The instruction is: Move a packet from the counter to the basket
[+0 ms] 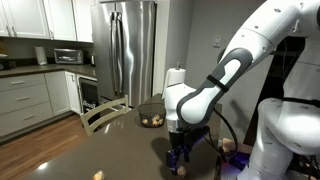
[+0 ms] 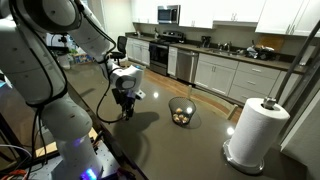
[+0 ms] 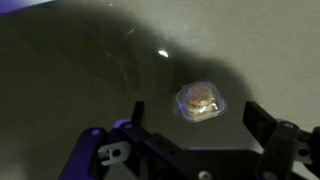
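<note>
The pincer (image 3: 185, 135) hung low over the worktop (image 3: 60, 70), jaws spread wide and empty. The packet (image 3: 200, 100) lay flat on the surface just beyond them, roughly centred in the gap. A good grasp probably called for descending squarely over the packet and closing gently at the surface so its thin edge did not slip, then carrying it to the nearby basket (image 1: 152, 117).

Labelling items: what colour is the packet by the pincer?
The packet is pale cream, tan-centred; wrist view.
</note>
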Robot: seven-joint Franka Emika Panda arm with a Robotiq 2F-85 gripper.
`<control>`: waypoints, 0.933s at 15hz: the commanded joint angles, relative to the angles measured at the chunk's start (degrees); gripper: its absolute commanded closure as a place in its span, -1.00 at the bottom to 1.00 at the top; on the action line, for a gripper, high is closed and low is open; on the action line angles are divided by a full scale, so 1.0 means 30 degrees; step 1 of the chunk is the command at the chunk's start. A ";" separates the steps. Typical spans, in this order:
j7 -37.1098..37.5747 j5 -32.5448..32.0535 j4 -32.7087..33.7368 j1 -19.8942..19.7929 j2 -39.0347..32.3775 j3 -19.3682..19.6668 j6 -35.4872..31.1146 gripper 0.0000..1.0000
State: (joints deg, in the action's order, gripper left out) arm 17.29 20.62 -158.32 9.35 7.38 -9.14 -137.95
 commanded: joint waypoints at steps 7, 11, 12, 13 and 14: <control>-0.0370 0.0004 0.0266 0.0051 -0.0703 -0.0043 -0.0185 0.34; 0.0094 -0.0129 0.0617 0.0024 -0.0779 -0.0075 0.0464 0.80; 0.0222 -0.0146 0.0717 0.0033 -0.0761 -0.0096 0.0736 0.74; 0.0363 -0.0195 0.0816 0.0040 -0.0732 -0.0128 0.0995 0.75; 0.0494 -0.0218 0.0921 0.0049 -0.0697 -0.0159 0.1266 0.78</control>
State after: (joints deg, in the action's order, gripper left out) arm 17.14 20.57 -157.36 9.35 5.95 -9.38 -136.98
